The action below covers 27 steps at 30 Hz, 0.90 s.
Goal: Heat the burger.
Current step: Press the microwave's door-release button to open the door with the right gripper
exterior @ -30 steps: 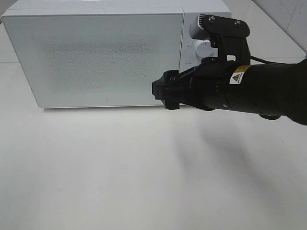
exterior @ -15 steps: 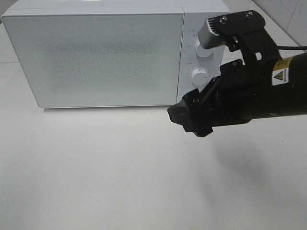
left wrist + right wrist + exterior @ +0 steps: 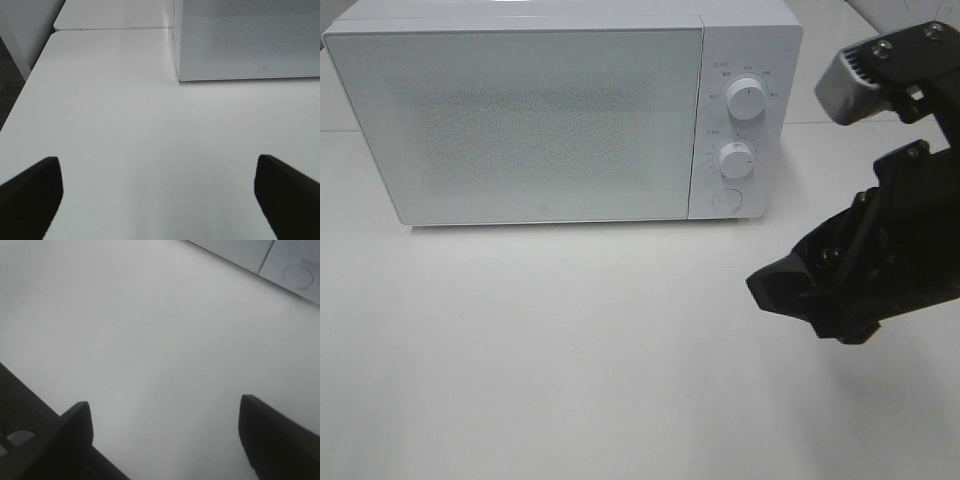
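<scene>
Jaws left and right spread wide over white table; microwave door shut

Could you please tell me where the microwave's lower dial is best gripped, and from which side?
Grip the lower dial by its round rim, coming straight at the front of the microwave. It stands out from the upright control panel, leaving its sides free.

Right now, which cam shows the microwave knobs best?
Exterior high: the upper knob and lower knob are both fully visible and unobstructed. Right wrist catches only the round button at its frame edge; left wrist shows just the microwave door, no knobs.
</scene>
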Each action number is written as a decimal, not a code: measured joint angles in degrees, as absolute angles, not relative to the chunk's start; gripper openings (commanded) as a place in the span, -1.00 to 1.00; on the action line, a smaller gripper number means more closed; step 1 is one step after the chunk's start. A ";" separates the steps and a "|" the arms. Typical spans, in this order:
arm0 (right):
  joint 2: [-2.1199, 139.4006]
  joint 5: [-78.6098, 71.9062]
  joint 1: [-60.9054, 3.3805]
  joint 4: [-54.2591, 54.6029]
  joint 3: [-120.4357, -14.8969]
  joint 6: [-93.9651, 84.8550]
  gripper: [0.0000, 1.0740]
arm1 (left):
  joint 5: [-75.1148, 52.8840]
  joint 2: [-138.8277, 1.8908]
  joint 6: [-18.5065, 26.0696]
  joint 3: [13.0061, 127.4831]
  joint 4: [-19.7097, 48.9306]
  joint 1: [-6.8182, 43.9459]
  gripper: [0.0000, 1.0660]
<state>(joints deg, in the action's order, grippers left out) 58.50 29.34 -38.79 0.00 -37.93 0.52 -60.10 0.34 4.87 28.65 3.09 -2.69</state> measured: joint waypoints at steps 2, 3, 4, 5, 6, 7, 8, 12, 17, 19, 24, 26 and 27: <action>57.98 30.25 -38.79 -1.38 -37.93 1.72 0.42 | -60.10 0.34 4.87 28.65 3.09 -2.69 0.81; 57.01 32.03 -38.79 -4.41 -37.93 4.70 0.42 | -60.10 0.34 4.87 28.65 3.09 -2.69 0.81; 56.26 34.15 -38.79 -7.28 -37.93 7.28 0.42 | -60.10 0.34 4.87 28.65 3.09 -2.69 0.81; 56.26 34.15 -38.79 -7.28 -37.93 7.28 0.42 | -60.10 0.34 4.87 28.65 3.09 -2.69 0.81; 55.81 34.89 -38.79 -8.48 -37.93 8.02 0.42 | -60.10 0.34 4.87 28.65 3.09 -2.69 0.81; 55.81 34.89 -38.79 -8.48 -37.93 8.02 0.42 | -60.10 0.34 4.87 28.65 3.09 -2.69 0.81; 54.43 36.84 -38.79 -10.03 -37.93 9.45 0.42 | -60.10 0.34 4.87 28.65 3.09 -2.69 0.81; 48.07 39.25 -38.79 -12.61 -37.93 10.89 0.42 | -60.10 0.34 4.87 28.65 3.09 -2.69 0.81; 42.17 41.20 -37.87 -13.52 -37.93 10.94 0.42 | -60.10 0.34 4.87 28.65 3.09 -2.69 0.81; 39.30 42.40 -35.81 -13.75 -37.53 10.94 0.42 | -60.10 0.34 4.87 28.65 3.09 -2.69 0.81; 30.19 45.03 -26.81 -13.87 -34.66 10.94 0.42 | -60.10 0.34 4.87 28.65 3.09 -2.69 0.81; 28.36 45.21 -25.67 -13.87 -34.15 10.94 0.42 | -60.10 0.34 4.87 28.65 3.09 -2.69 0.81; 25.15 45.49 -22.92 -13.87 -32.89 10.94 0.42 | -60.10 0.34 4.87 28.65 3.09 -2.69 0.81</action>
